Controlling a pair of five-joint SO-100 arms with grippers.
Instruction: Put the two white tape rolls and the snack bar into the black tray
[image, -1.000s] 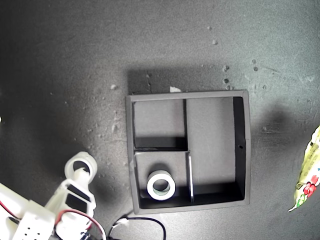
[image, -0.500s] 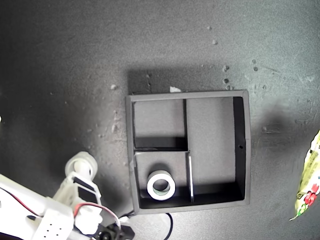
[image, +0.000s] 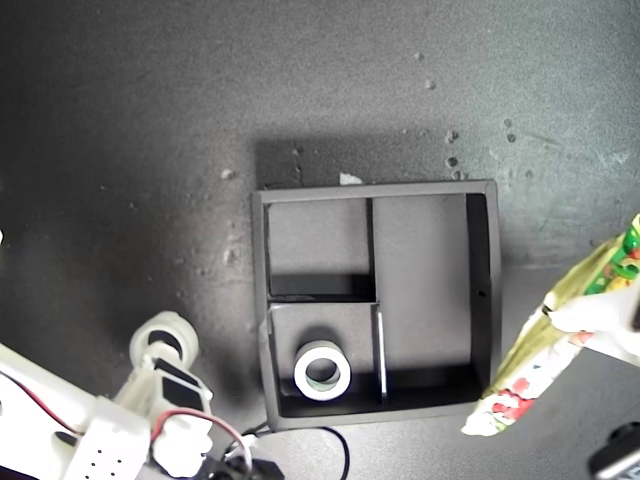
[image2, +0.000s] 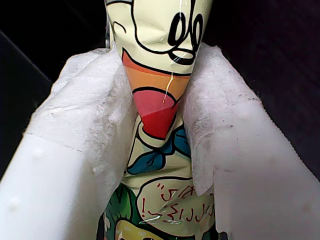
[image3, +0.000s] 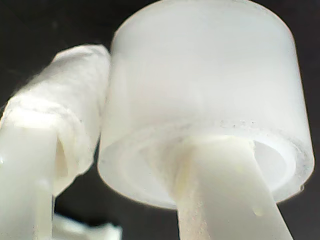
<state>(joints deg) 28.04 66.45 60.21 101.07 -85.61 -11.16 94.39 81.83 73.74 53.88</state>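
The snack bar (image: 545, 345) hangs at about four o'clock in the exterior view, just off the black tray (image: 482, 300), with its lower crimped end close to the tray's outer wall. In the first wrist view the wrapper (image2: 162, 100) is pinched flat between padded fingers (image2: 95, 130), so my first gripper (image: 590, 330) has it clamped near the upper part, with the rest of the packet dangling slantwise below.

Over at seven o'clock from the tray, my second gripper (image: 165, 345) carries a white tape roll (image: 165, 338). The second wrist view shows one finger (image3: 220, 195) threaded through the hole and the other padded finger (image3: 60, 125) pressing the roll's (image3: 205, 95) outside, so it holds the ring by its wall. The other tape roll (image: 322, 369) already sits in the small square compartment at the tray's six o'clock side, leaving the small one at eleven o'clock and the long one bare.

The bar looks about as long as the long compartment (image: 420, 290), so I judge it needs careful lining up: turn the packet until it runs parallel to the divider (image: 382, 355), bring it over the middle of that slot, and lower the loose end first so it lands inside the wall. The risk is the dangling end catching the rim and leaving the bar propped across it. Release only once the packet lies flat.
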